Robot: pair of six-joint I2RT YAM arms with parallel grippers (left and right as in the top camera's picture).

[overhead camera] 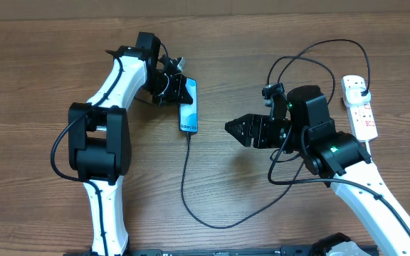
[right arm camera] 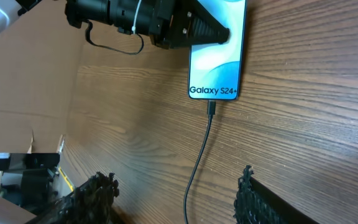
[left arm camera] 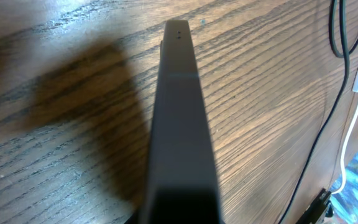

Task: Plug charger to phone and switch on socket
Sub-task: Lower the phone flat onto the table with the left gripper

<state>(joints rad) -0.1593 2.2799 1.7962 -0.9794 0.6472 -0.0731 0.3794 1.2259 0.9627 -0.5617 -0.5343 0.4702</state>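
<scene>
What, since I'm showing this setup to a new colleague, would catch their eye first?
The phone stands out with its bright turquoise screen, left of centre, the closed left gripper reaching over its middle, the charger plugged into its near edge. Beside it the right gripper hangs open, pointing at it, and the white socket lies far right.

1. The slim rectangular smartphone [right arm camera: 217, 68] with a black edge and a light blue-turquoise screen carries the text "Galaxy S24+" across the lower end of its screen. It is clearly legible in the right wrist view.
2. In the overhead view, the same line of text on the smartphone is too small to read fully.
3. The narrow white power strip [overhead camera: 360, 108] bears small red markings beside its outlets. They are not legible.
</scene>
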